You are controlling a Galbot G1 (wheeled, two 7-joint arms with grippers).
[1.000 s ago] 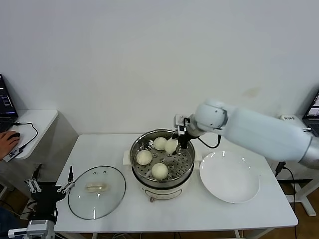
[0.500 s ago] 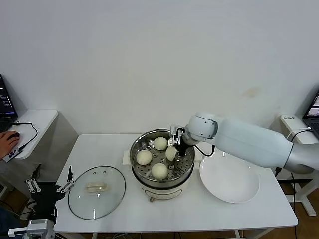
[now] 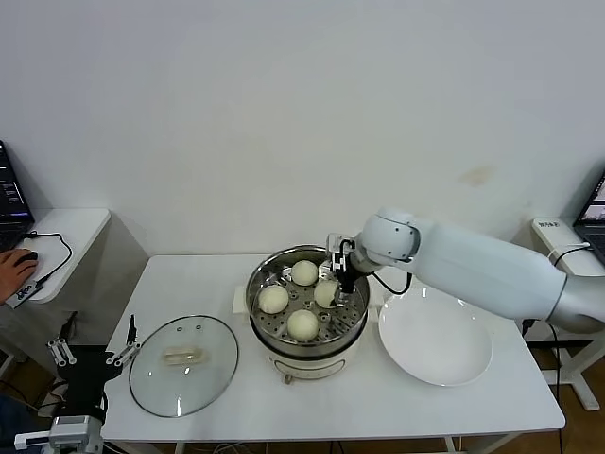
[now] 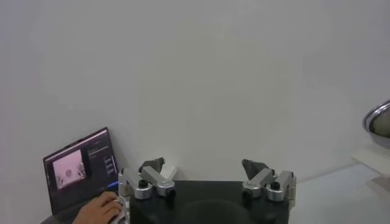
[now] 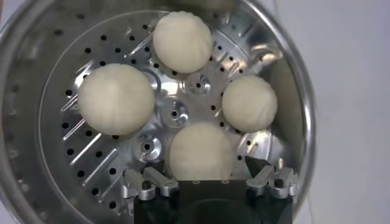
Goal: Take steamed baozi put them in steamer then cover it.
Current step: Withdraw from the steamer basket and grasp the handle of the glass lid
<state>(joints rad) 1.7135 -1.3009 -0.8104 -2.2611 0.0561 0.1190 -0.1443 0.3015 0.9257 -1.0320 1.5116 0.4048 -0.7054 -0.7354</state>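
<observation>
The steamer [image 3: 257, 305] stands mid-table with several cream-white baozi on its perforated tray [image 5: 175, 113]. One baozi [image 3: 326, 293] lies at the right side of the tray, just under my right gripper [image 3: 341, 275]. In the right wrist view this baozi [image 5: 201, 152] rests on the tray between the spread fingers of the right gripper [image 5: 204, 172], which is open and apart from it. The glass cover [image 3: 184, 365] lies flat on the table left of the steamer. My left gripper [image 3: 95, 349] is parked well above the table at the table's front left corner, open and holding nothing [image 4: 207, 168].
A white plate [image 3: 435, 337] with nothing on it lies right of the steamer. A side desk at the far left holds a laptop [image 4: 79, 174] and a person's hand [image 3: 14, 270] on a mouse. The steamer's rim [image 4: 379, 120] shows far off in the left wrist view.
My right gripper came down into the steamer with a baozi, opened and let it go. That baozi now rests on the tray. The left arm has not moved.
</observation>
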